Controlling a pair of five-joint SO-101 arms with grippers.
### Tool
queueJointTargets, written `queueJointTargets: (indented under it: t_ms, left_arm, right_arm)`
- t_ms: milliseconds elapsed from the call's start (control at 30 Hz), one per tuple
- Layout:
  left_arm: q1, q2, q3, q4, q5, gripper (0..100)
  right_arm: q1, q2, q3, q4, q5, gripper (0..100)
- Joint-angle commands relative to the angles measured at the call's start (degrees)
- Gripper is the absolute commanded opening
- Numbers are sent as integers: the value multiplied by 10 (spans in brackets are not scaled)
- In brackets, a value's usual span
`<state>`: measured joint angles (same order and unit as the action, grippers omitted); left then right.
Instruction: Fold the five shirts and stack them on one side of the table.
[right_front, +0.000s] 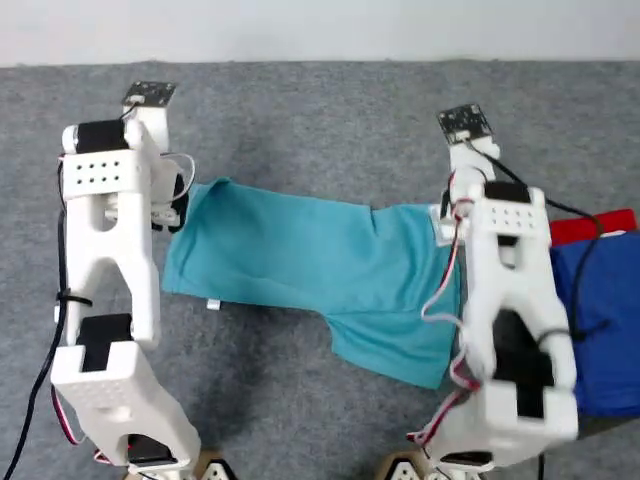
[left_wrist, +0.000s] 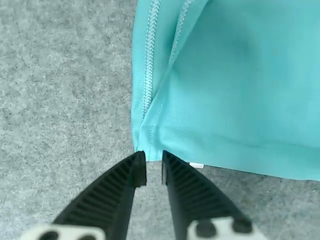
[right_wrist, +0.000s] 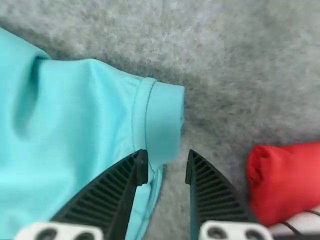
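Note:
A teal shirt (right_front: 310, 265) lies spread flat on the grey table between the two arms. My left gripper (left_wrist: 154, 167) sits just off a hemmed corner of the teal shirt (left_wrist: 240, 85), at the shirt's left edge in the high view. It is open only a narrow slit, with bare table showing between the tips. My right gripper (right_wrist: 165, 162) is open at the shirt's right side, its jaws straddling the edge of a sleeve cuff (right_wrist: 165, 120). In the high view the left gripper (right_front: 182, 205) and the right gripper (right_front: 447, 222) are partly hidden under their arms.
A folded blue shirt (right_front: 605, 330) lies at the right edge of the table, partly under the right arm. A red shirt (right_front: 590, 227) lies behind it, and the red shirt (right_wrist: 285, 180) is close beside the right gripper. Bare grey table (right_front: 300, 130) stretches behind the teal shirt.

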<state>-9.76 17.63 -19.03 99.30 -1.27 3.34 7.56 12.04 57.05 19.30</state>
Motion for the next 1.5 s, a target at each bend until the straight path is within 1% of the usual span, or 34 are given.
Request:
queueJointTargets:
  t_ms: [0, 100, 167, 233, 333, 433, 467, 567, 667, 767, 900, 1000, 1100, 1233, 1400, 1467]
  left_arm:
    - [4, -4, -2, 11, 0, 62]
    - [4, -4, -2, 11, 0, 62]
    - [4, -4, -2, 11, 0, 62]
    - [4, -4, -2, 11, 0, 62]
    - [4, -4, -1, 11, 0, 62]
    - [4, -4, -1, 11, 0, 62]
    - [4, -4, -1, 11, 0, 62]
    - [4, -4, -1, 11, 0, 62]
    - [4, -4, -1, 11, 0, 62]
    - [4, -4, -1, 11, 0, 62]
    - [4, -4, -1, 11, 0, 62]
    - [5, -4, -1, 11, 0, 62]
    - [11, -3, -1, -14, 4, 62]
    - [18, 4, 10, -75, 47, 65]
    - [14, 53, 42, -77, 56, 65]
    - [13, 89, 53, -61, 56, 65]
  right_arm:
    - [-9, 75, -68, 7, -6, 136]
    - [-14, 129, -92, 13, -6, 133]
    - [-30, 150, -93, 13, -3, 131]
    - [-45, 164, -93, 13, -2, 107]
    - [-49, 175, -96, 7, -1, 58]
    - [-47, 170, -95, 14, 39, 8]
    - [-47, 164, -94, 15, 53, 9]
    - [-42, 125, -98, 37, 68, 9]
    - [-41, 58, -113, 65, 67, 9]
    - [-55, -30, -127, 93, 64, 9]
    - [-89, -158, -127, 97, 65, 9]
    - [-96, -225, -117, 108, 64, 9]
    - [-81, -248, -96, 127, 64, 9]
    - [-59, -255, -59, 131, 64, 9]
    - [-59, -269, -49, 128, 64, 11]
    - [-58, -262, -48, 132, 64, 19]
